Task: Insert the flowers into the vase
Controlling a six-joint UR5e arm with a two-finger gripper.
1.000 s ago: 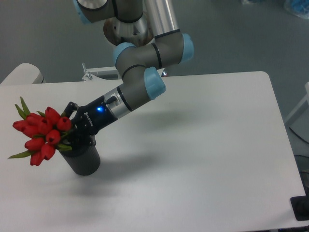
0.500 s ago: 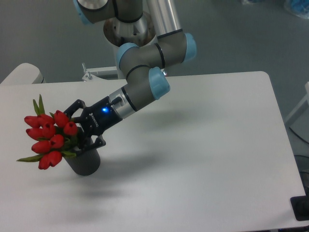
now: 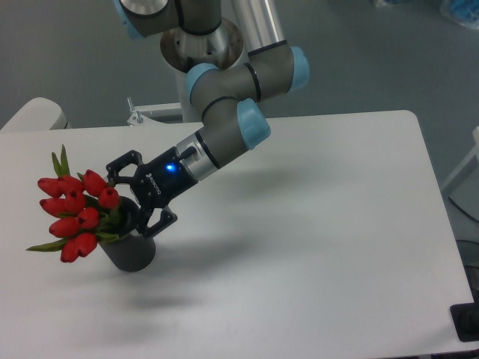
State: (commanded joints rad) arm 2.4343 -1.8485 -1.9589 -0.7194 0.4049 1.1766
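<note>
The flowers (image 3: pixel 73 214), a bunch of red tulip buds with narrow green leaves, lean out to the left from the mouth of the vase (image 3: pixel 132 253), a dark grey cylinder standing on the white table (image 3: pixel 314 224). The stems sit inside the vase mouth. My gripper (image 3: pixel 133 194) hangs just up and right of the vase mouth, tilted down to the left, its black fingers (image 3: pixel 123 162) spread wide apart. It is open and holds nothing. The flowers stay in place without it.
The arm (image 3: pixel 224 134) reaches down from its base (image 3: pixel 202 45) at the back of the table. A metal bracket (image 3: pixel 138 114) sits at the table's far edge. A dark object (image 3: pixel 465 321) lies at the front right corner.
The gripper has let go of the flowers, opened wide and drawn back slightly to the right. The bunch shifted slightly right and more upright, then settled in the vase.
</note>
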